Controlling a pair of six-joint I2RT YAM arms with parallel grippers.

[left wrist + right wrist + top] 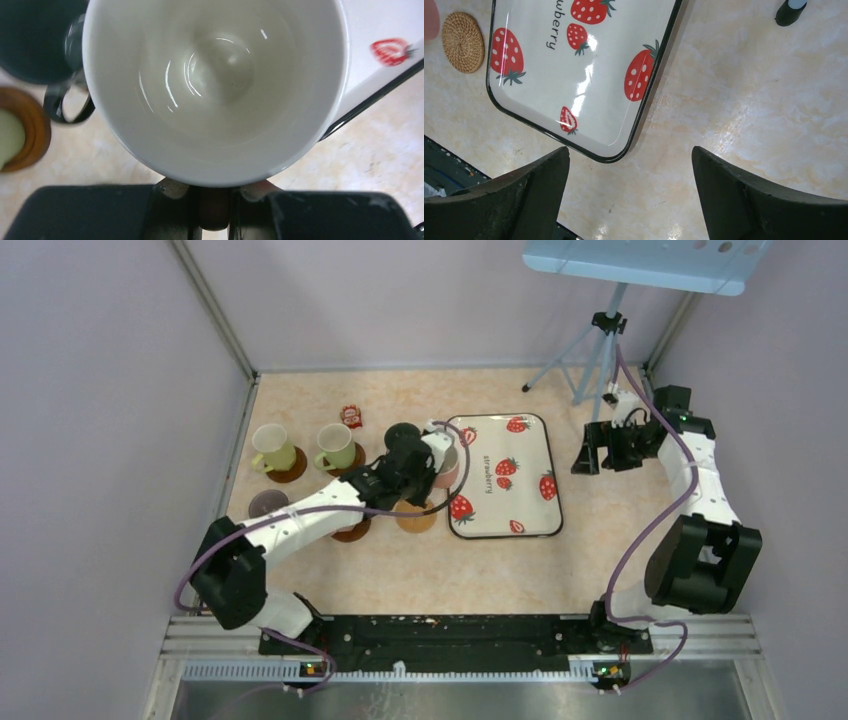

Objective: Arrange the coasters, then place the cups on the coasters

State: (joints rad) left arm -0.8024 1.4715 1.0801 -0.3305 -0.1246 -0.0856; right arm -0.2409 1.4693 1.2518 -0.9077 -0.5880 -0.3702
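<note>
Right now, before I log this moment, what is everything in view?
yellow-green mugs: two, far left, each on a brown coaster
purple mug: one, left side, nearer than those two
dark green mug: one, just beside the held mug
pink mug: one, white inside, at the tray's left edge
brown coasters: three showing, two under mugs, one partly under the left arm
tan coaster: one, woven, bare, left of the tray
red packet: one, far side
tray: one, white with strawberries, centre, nothing on it
tripod: one, grey, far right
left gripper: shut on the pink mug's handle
right gripper: open, empty, right of the tray
</note>
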